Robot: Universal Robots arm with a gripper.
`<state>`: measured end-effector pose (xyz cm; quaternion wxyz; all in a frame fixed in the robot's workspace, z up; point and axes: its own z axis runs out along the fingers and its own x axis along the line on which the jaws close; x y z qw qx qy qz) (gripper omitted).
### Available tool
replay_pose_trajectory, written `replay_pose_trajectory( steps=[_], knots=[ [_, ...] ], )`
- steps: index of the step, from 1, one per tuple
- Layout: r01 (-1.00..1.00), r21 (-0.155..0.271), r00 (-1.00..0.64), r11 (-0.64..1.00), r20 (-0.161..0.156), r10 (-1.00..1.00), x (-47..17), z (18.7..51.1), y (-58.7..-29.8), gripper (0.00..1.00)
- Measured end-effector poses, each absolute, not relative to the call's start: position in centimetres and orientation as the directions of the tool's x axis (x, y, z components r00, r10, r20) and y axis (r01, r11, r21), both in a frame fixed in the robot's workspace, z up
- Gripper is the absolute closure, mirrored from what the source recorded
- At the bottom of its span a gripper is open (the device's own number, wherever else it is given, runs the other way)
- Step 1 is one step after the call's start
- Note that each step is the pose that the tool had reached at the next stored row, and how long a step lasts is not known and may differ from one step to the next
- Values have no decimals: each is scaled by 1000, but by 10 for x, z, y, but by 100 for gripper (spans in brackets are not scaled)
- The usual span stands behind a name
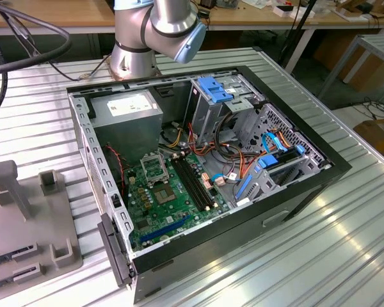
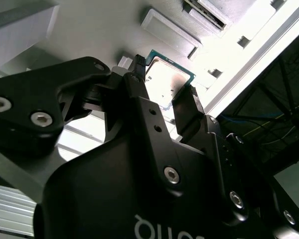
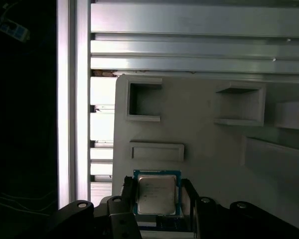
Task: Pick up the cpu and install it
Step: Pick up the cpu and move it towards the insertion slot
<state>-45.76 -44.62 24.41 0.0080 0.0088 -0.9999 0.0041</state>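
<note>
The cpu (image 3: 156, 195) is a small square chip with a silver top and a thin green rim. It sits between the two black fingers of my gripper (image 3: 157, 191), over the near edge of a grey fixture plate (image 3: 204, 149). In the second wrist view the cpu (image 2: 167, 79) shows its shiny face, and the gripper (image 2: 164, 77) closes on two opposite edges of it. Whether the chip rests on the plate or hangs just above it I cannot tell. In the exterior view the motherboard (image 1: 169, 201) lies in the open computer case, with its square metal socket frame (image 1: 155, 167) near the power supply.
The grey fixture plate (image 1: 25, 224) with raised blocks and pockets lies at the exterior view's left, on the ribbed metal table (image 1: 307, 256). The black case wall (image 1: 243, 220), drive cage (image 1: 221, 96), loose cables (image 1: 237, 160) and the arm's base (image 1: 134, 51) crowd the middle.
</note>
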Motion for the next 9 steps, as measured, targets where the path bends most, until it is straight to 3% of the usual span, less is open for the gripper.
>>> replay_pose_trajectory(
  steps=[9],
  knots=[
    [-18, -8, -1000, 1000, 16, -18, -458, 246, -446, 53]
  ],
)
